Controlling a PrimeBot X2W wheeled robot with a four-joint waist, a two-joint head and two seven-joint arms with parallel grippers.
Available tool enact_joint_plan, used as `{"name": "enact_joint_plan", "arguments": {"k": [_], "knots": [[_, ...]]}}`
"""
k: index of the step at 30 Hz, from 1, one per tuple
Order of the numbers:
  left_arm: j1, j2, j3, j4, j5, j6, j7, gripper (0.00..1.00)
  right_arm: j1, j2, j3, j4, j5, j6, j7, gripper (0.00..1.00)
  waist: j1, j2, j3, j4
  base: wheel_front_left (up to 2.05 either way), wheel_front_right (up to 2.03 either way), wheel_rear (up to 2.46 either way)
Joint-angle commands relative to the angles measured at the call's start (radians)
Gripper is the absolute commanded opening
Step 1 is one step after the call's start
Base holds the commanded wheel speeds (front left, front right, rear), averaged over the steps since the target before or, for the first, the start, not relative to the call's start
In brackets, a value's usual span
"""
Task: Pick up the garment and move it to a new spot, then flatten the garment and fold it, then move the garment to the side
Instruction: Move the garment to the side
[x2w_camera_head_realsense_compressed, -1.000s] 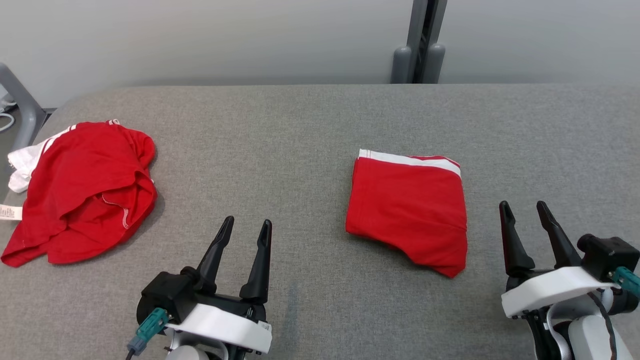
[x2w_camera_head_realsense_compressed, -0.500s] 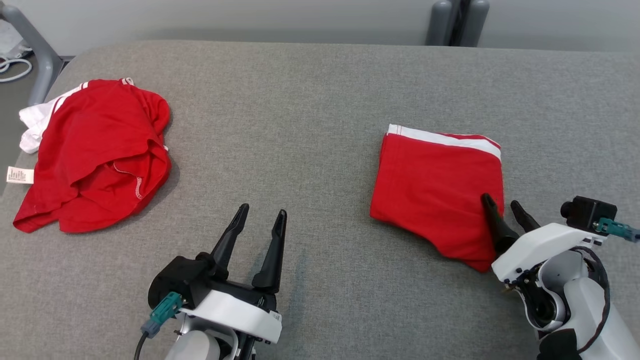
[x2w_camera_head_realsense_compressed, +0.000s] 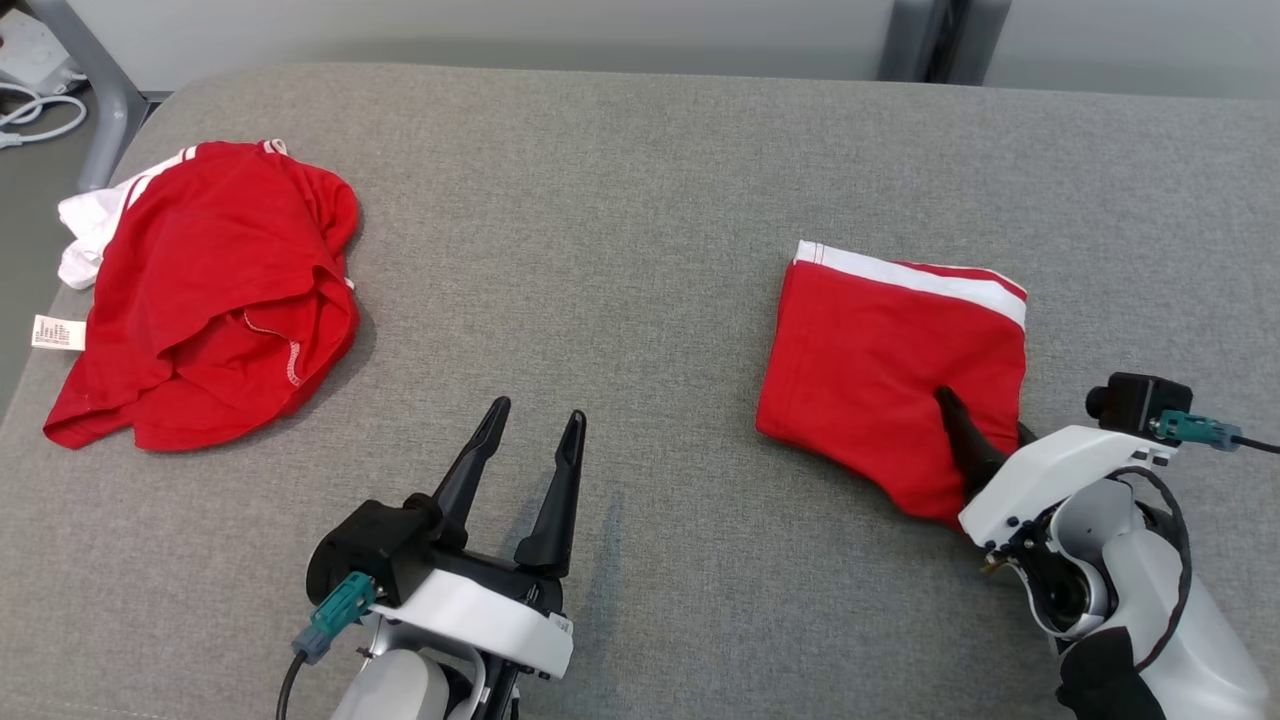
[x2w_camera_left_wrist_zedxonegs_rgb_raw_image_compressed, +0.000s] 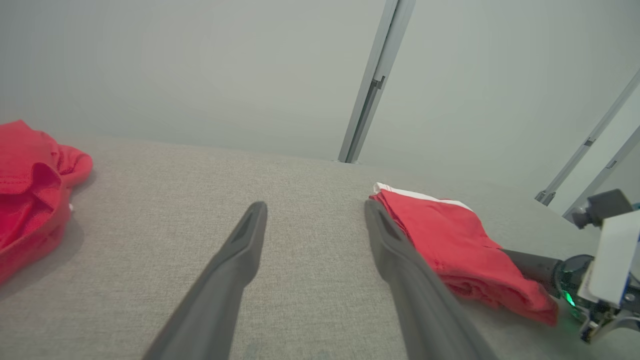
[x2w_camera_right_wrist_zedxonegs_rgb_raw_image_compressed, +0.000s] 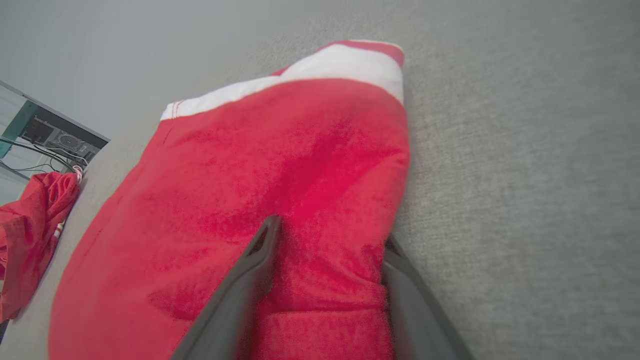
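Dark fingers of the right tool (x2w_camera_right_wrist_zedxonegs_rgb_raw_image_compressed: 331, 232) stand apart astride the near right corner of the folded red garment (x2w_camera_head_realsense_compressed: 890, 350), one on top of the cloth, the other at its edge. The garment lies flat on the right half of the grey counter (x2w_camera_head_realsense_compressed: 620, 250), white band farthest away. The left tool (x2w_camera_head_realsense_compressed: 538, 410), jaws apart and empty, hovers over bare counter. Far left lies a crumpled red garment (x2w_camera_head_realsense_compressed: 210, 300).

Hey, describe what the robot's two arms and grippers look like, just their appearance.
Both the left gripper and right gripper have two long, tapering black jaws, a white wrist collar and a black camera block. Each carries a teal connector with a dark cable; the forearms are pale grey-white.
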Motion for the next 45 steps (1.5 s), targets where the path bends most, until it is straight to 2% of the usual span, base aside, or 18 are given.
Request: {"name": "enact_joint_plan", "arguments": {"k": [1, 5, 12, 16, 21, 26, 32, 36, 45], "knots": [[-0.013, 0.004, 0.000, 0.001, 0.001, -0.001, -0.005, 1.00, 0.006, 0.000, 0.017, 0.024, 0.003, 0.000, 0.000, 0.00, 0.0000, 0.0000, -0.004, -0.001, 0.00, 0.00, 0.00], [-0.007, 0.004, -0.003, 0.004, 0.007, -0.005, -0.005, 1.00, -0.014, -0.019, 0.020, 0.052, -0.019, 0.000, -0.033, 0.00, 0.0000, 0.0000, -0.016, -0.004, 0.00, 0.00, 0.00], [0.017, 0.004, -0.018, 0.007, 0.022, -0.015, -0.005, 1.00, -0.020, -0.073, 0.103, 0.073, -0.092, 0.000, -0.107, 0.00, 0.0000, 0.0000, -0.054, -0.034, 0.00, 0.00, 0.00], [0.028, 0.004, -0.035, 0.002, 0.028, -0.021, -0.005, 1.00, -0.004, -0.110, 0.159, 0.077, -0.128, 0.000, -0.126, 0.00, 0.0000, 0.0000, -0.066, -0.074, 0.00, 0.00, 0.00], [0.011, 0.004, -0.062, -0.015, 0.033, -0.027, -0.005, 1.00, -0.028, -0.188, 0.237, 0.041, -0.138, 0.000, -0.112, 0.00, 0.0000, 0.0000, -0.033, -0.143, 0.00, 0.00, 0.00], [-0.035, 0.004, -0.097, -0.039, 0.052, -0.035, -0.004, 1.00, -0.084, -0.324, 0.354, -0.026, -0.128, 0.000, -0.095, 0.00, 0.0000, 0.0000, 0.051, -0.212, 0.00, 0.00, 0.00], [-0.120, 0.004, -0.153, -0.067, 0.115, -0.058, -0.003, 1.00, -0.198, -0.526, 0.493, -0.109, -0.115, 0.000, -0.139, 0.00, 0.0000, 0.0000, 0.181, -0.271, 0.00, 0.00, 0.00], [-0.175, 0.004, -0.190, -0.093, 0.128, -0.071, -0.003, 1.00, -0.288, -0.641, 0.551, -0.114, -0.134, 0.000, -0.182, 0.00, 0.0000, 0.0000, 0.265, -0.286, 0.00, 0.00, 0.00], [-0.270, 0.004, -0.243, -0.149, 0.114, -0.085, -0.004, 1.00, -0.447, -0.825, 0.584, -0.025, -0.171, 0.000, -0.241, 0.00, 0.0000, 0.0000, 0.412, -0.262, 0.00, 0.00, 0.00]]}}
